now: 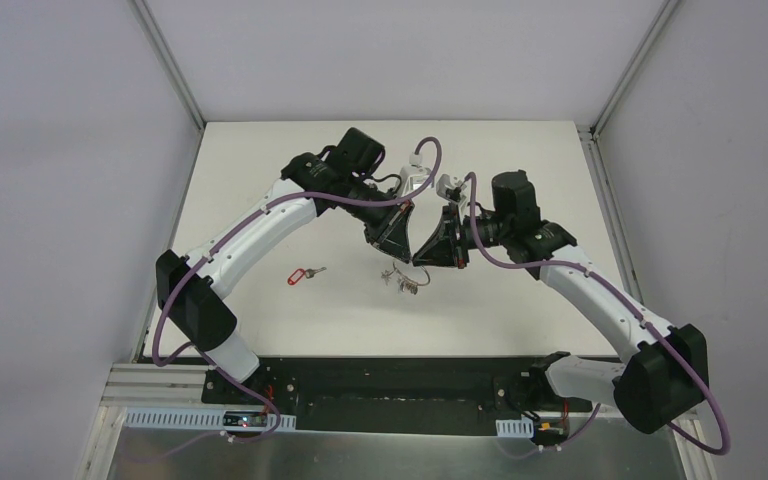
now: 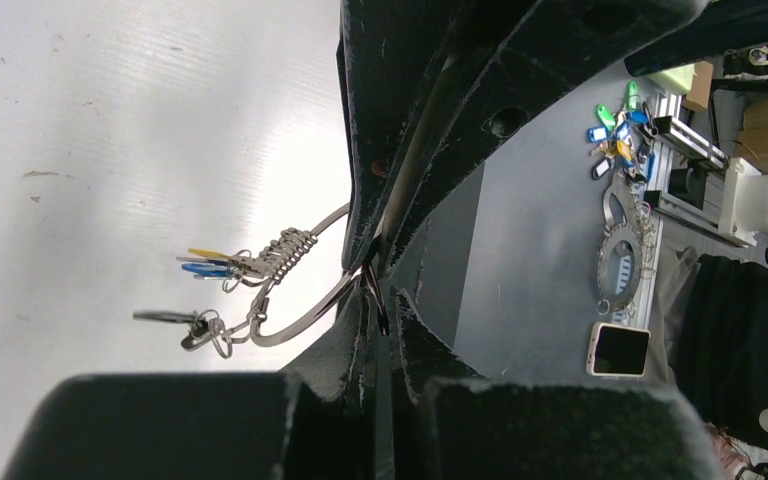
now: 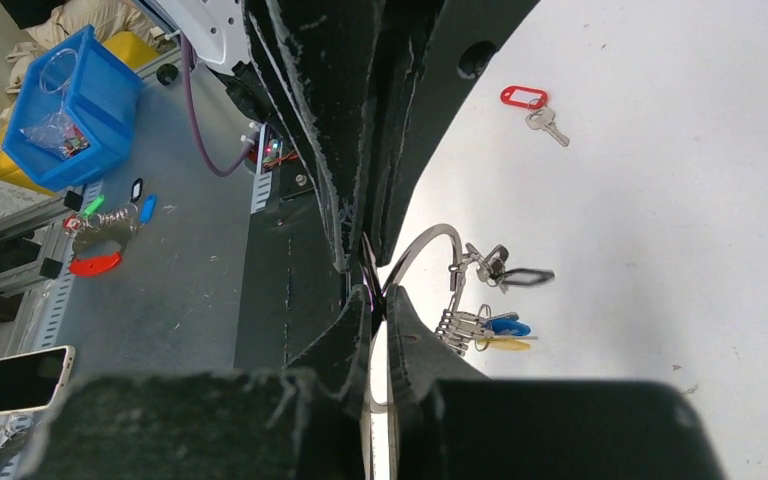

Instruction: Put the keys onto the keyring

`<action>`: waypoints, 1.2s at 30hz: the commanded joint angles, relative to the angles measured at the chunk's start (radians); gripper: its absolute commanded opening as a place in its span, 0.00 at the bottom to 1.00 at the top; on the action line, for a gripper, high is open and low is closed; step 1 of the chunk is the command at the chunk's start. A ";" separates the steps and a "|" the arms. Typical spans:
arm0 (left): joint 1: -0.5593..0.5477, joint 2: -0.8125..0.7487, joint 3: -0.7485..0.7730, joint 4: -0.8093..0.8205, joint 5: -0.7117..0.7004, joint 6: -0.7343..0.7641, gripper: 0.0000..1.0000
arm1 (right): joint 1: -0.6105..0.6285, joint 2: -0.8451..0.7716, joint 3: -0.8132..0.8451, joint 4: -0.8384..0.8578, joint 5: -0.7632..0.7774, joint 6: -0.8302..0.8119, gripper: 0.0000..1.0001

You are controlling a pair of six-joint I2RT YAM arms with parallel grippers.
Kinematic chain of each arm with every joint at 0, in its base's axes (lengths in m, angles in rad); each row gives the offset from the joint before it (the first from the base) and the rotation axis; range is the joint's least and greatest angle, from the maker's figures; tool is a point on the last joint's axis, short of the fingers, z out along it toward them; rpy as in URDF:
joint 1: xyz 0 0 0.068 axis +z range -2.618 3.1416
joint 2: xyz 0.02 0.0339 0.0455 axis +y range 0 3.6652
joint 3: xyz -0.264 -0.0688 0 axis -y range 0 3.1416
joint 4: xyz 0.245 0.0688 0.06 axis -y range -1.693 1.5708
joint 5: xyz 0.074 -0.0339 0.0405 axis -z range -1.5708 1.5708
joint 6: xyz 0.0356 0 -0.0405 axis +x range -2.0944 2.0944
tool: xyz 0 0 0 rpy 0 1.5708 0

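Where the two arms rise from the near edge of the table point(image 1: 520, 180), the closest of the task's things is the red-tagged key point(image 1: 305, 274). It lies flat on the white surface, left of the middle and closer to the near edge than to the far one. The right wrist view shows its red tag and silver blade point(image 3: 535, 105) alone on bare table, well apart from everything else.

A little farther in, near the table's middle, hangs the keyring point(image 1: 400, 276), lifted off the surface. Both claws grip it from the sides, tip to tip. The left gripper point(image 1: 400, 250) is clamped on the thin silver wire. In its own camera the fingers point(image 2: 378, 310) are pressed together where the ring's arc point(image 2: 300, 325) runs in between them. The right gripper point(image 1: 430, 255) is likewise closed on the ring. In its camera the wire point(image 3: 430, 235) curves out of the pinched tips point(image 3: 375, 305), just beside the left arm's fingers.

Below the grips the ring carries a bunch of silver keys point(image 3: 460, 322) with a blue tag point(image 3: 505, 326) and a yellow tag point(image 3: 505, 344) side by side. The black-tagged key point(image 3: 525, 277) dangles from the same ring a short way along the wire. The left wrist view shows it too point(image 2: 165, 317), just beside the blue and yellow tags.

Beyond the claws, the arms' wrists reach toward the far edge.
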 commanded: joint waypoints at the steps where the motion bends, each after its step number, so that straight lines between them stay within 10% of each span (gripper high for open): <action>1: -0.003 -0.029 0.021 0.053 0.023 0.008 0.00 | 0.014 -0.015 -0.018 0.053 -0.054 -0.006 0.00; 21: 0.070 -0.118 -0.117 0.345 0.000 -0.112 0.30 | -0.076 0.004 -0.139 0.489 -0.051 0.417 0.00; 36: 0.130 -0.223 -0.402 0.863 -0.110 -0.500 0.52 | -0.135 0.060 -0.131 0.626 0.106 0.719 0.00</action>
